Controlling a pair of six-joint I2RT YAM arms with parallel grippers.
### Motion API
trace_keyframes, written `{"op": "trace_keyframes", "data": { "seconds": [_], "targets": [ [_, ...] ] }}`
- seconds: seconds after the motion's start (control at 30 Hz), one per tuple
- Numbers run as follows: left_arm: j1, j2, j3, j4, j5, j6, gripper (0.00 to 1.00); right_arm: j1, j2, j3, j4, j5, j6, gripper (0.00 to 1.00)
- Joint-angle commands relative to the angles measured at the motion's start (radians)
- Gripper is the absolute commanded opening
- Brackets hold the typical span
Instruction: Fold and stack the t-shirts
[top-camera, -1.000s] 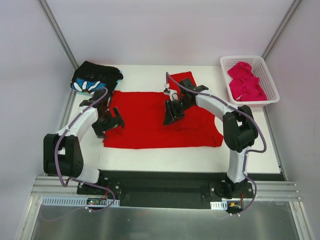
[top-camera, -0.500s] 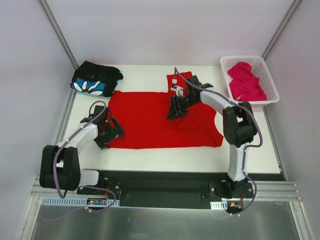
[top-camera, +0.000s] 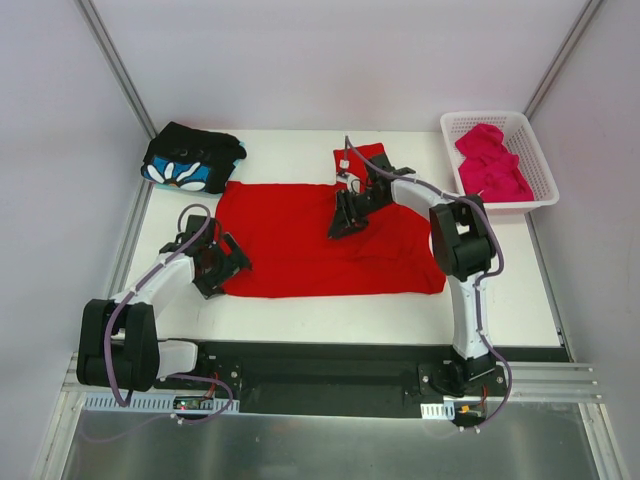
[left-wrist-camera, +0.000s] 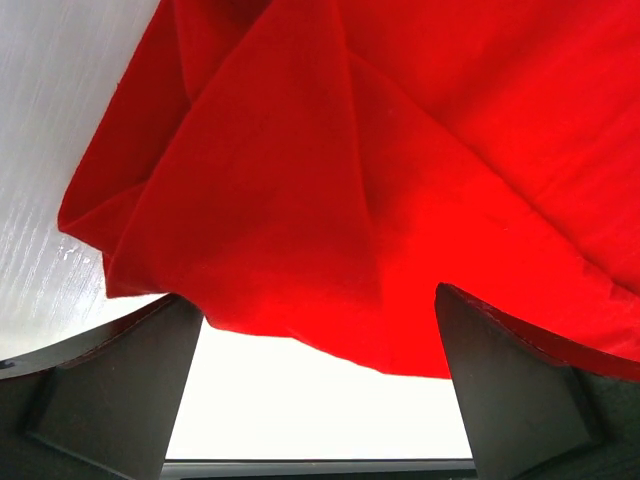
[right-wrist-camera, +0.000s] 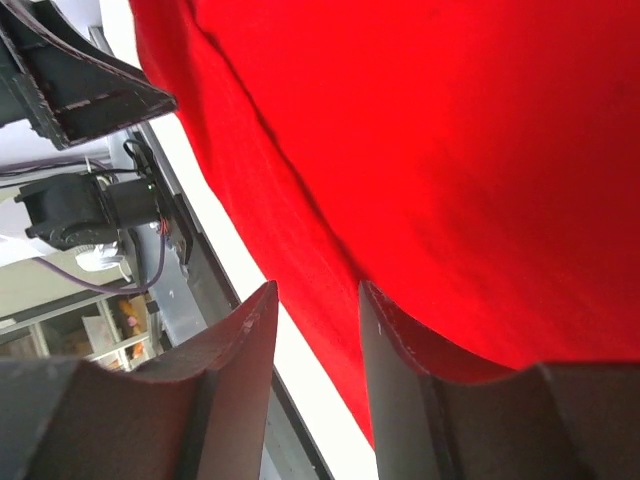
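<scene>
— Red cloth covered most of the bench (top-camera: 300, 310), didn't it? How many shirts were there in all?

— Three: one red shirt (top-camera: 290, 240), one black shirt (top-camera: 190, 160) and one pink shirt (top-camera: 490, 165). There was also one basket (top-camera: 545, 195), and two arms with one claw each.

— Where did each shirt lie?

— The red shirt was spread flat across the middle of the bench. The black shirt sat as a folded bundle in the far left corner, just beside the red one's far left corner. The pink shirt lay crumpled inside the white lattice basket at the far right.

— How did the red one look?

— It was plain and bright, with no print. It made a rough rectangle, with one short sleeve poking out at the far edge and a curved cut-out on its right side. Shallow creases ran across its right half, and its near left corner was rumpled into soft folds. The black shirt showed a blue-and-white flower print on its near side.

— And the claws?

— The left claw (top-camera: 225, 262) was spread wide at that rumpled corner. From its wrist view (left-wrist-camera: 318, 300), the cloth's edge ran across the space between the fingers. The right claw (top-camera: 343, 222) was low over the shirt, near the sleeve. Its fingers (right-wrist-camera: 240, 380) stood a narrow gap apart, and I saw nothing pinched between them.
</scene>
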Motion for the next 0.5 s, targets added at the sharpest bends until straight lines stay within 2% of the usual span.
{"op": "trace_keyframes", "data": {
  "seconds": [0.0,0.13,0.47],
  "targets": [
    [0.01,-0.008,-0.028,0.0,0.02,-0.018,0.99,0.0,-0.035,-0.068,0.04,-0.033,0.03,0.41],
    [0.013,-0.031,-0.022,-0.006,0.028,-0.007,0.99,0.0,-0.086,-0.163,0.058,-0.008,0.024,0.41],
    [0.033,-0.051,0.0,-0.043,0.04,0.005,0.99,0.019,-0.153,-0.283,0.107,-0.02,0.027,0.38]
  ]
}}
